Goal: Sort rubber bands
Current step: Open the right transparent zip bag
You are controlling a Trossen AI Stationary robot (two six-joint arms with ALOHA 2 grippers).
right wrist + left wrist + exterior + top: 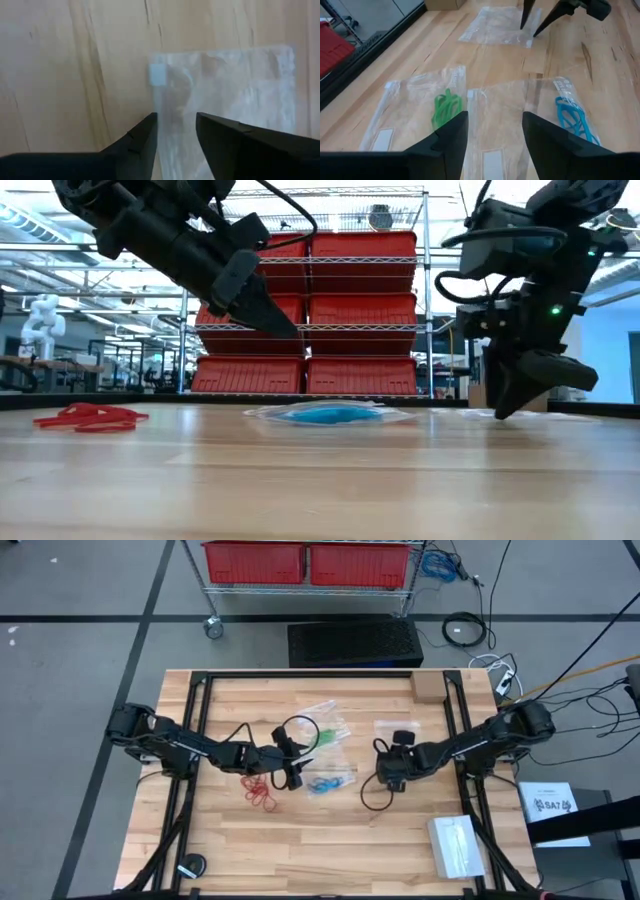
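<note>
My left gripper (492, 145): fingers partly open and empty, raised off the wooden table (330, 845). Seen past the fingertips, it is aimed at the gap between two clear bags, which I judge suits either a reach for a bag edge or a turn back towards loose bands.

Red bands (259, 790): a loose tangle lying bare on the wood, just beside my left gripper and outside every bag. By my reading this is the colour not yet sorted.

Green bands (445, 107): inside the green-band bag (405, 107), which lies flat with its white label end towards my left wrist. They appear already put away.

Blue bands (574, 117): inside the neighbouring blue-band bag (540, 100), lying flat next to the green one. In the low view they show as a blue heap under clear film at mid-table.

My right gripper (175, 132): pointed down over the near edge of a third bag, fingers parted with a narrow gap and nothing between them. It stands just above the film, perhaps to pinch or pin it; whether the tips touch I cannot tell.

Empty bag (235, 95): flat on the wood, no bands visible inside, well apart from the red tangle. I take it as the place meant for red.

Cardboard box (427, 687): at the table's far edge, idle.
</note>
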